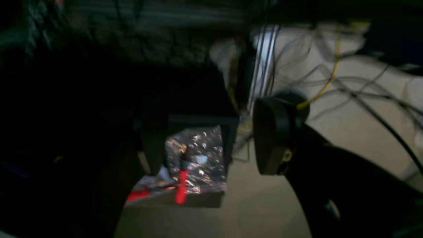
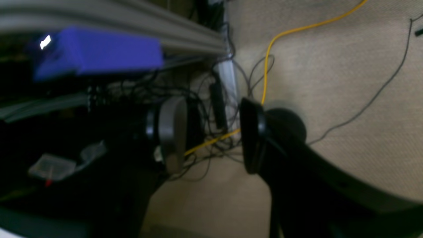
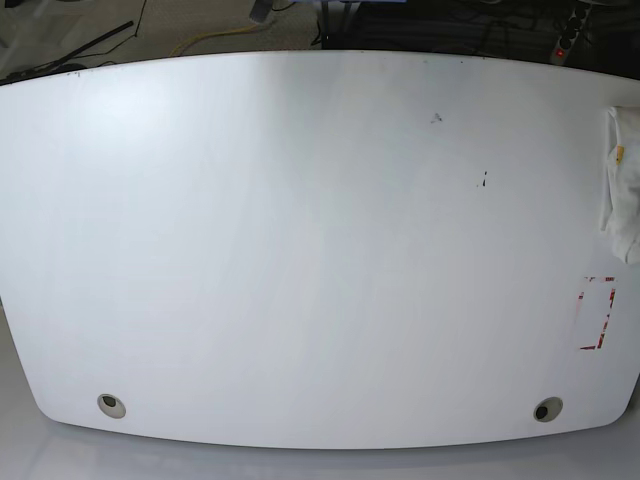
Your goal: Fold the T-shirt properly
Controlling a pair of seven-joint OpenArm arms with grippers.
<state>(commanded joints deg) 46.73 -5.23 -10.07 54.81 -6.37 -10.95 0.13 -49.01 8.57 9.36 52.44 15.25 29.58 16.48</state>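
Reaching comes first: the T-shirt (image 3: 622,185) sits bunched at the bench (image 3: 300,250) edge, well apart from both arms. Left tool (image 1: 206,138) and right tool (image 2: 211,135) hang spread apart, empty, over the floor; spreading the shirt flat mid-bench looks wise before any fold.

White table, base view: surface and items resting on it.

The table (image 3: 300,250) has a white top with a curved outline. Two round grommet holes sit near its front edge, one (image 3: 111,405) at the left and one (image 3: 547,409) at the right. A bunched white T-shirt (image 3: 622,185) lies at the right edge, partly out of frame. A red-and-white rectangular marking (image 3: 597,313) sits near that edge, below the shirt. Two small dark specks (image 3: 485,180) mark the surface.
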